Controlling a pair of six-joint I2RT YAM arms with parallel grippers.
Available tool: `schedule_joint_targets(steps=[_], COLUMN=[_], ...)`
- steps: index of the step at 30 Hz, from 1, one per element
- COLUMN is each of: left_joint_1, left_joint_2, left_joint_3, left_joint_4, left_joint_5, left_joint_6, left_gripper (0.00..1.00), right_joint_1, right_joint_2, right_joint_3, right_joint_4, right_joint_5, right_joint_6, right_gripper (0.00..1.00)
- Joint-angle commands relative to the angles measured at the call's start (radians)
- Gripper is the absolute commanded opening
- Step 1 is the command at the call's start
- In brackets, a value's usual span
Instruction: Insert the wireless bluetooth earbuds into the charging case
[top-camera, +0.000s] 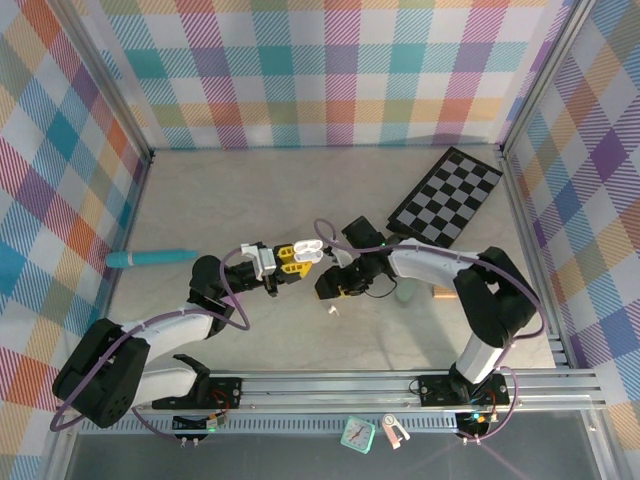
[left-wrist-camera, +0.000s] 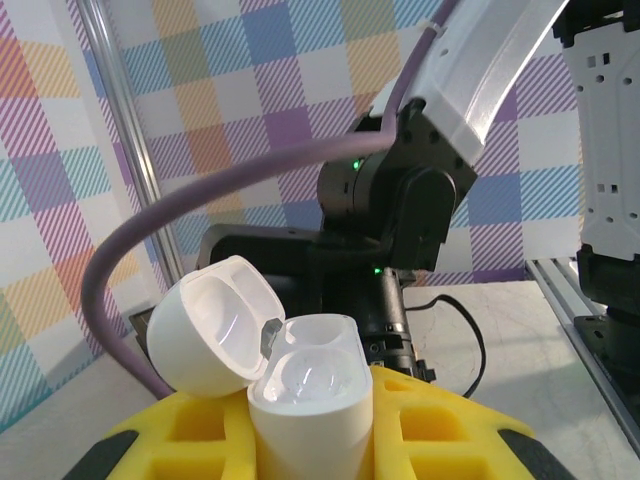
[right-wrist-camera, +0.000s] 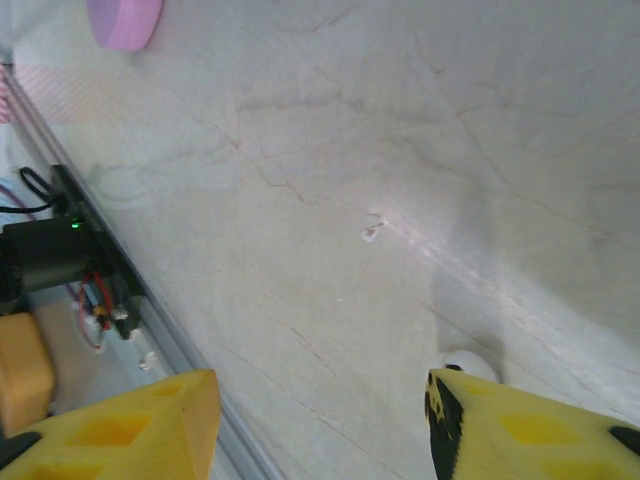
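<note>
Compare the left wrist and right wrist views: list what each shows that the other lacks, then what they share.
Left wrist: the open white case, lid flipped back, clamped in the left gripper, with the right arm and plaid wall behind. Right wrist: a tiny white earbud on the table, a lilac object, the open right gripper. Shared: yellow fingers, pale table.

A checkerboard (top-camera: 447, 197) lies at the back right, a teal stick (top-camera: 150, 258) left.
</note>
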Motion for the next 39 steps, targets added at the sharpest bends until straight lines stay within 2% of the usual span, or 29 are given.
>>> schedule_joint_targets(steps=[1, 5, 13, 16, 20, 33, 39], left_joint_1=[0.010, 0.023, 0.029, 0.029, 0.030, 0.030, 0.028], left_joint_2=[-0.028, -0.066, -0.202, -0.230, -0.223, -0.208, -0.201], left_joint_3=[-0.022, -0.056, -0.067, -0.058, -0.050, -0.039, -0.033], left_joint_4=[0.044, 0.104, -0.044, -0.109, -0.115, -0.113, -0.117], left_joint_5=[-0.009, -0.050, -0.061, -0.056, -0.051, -0.038, -0.036], left_joint_6=[0.025, -0.007, 0.018, 0.046, 0.053, 0.047, 0.049], left_gripper=[0.18, 0.18, 0.17, 0.18, 0.18, 0.18, 0.18], right_joint_1=[0.002, -0.004, -0.006, -0.004, -0.004, -0.004, -0.004], right_joint_2=[0.021, 0.096, 0.220, 0.223, 0.213, 0.160, 0.128], right_joint_3=[0.053, 0.109, 0.160, 0.133, 0.081, -0.017, -0.042], right_joint_4=[-0.111, -0.156, -0.154, -0.135, -0.110, -0.079, -0.087], right_joint_5=[0.116, 0.100, 0.007, -0.039, -0.087, -0.125, -0.103], right_joint_6=[-0.096, -0.175, -0.238, -0.235, -0.228, -0.218, -0.216], right_gripper=[0.57, 0.56, 0.53, 0.51, 0.49, 0.47, 0.46])
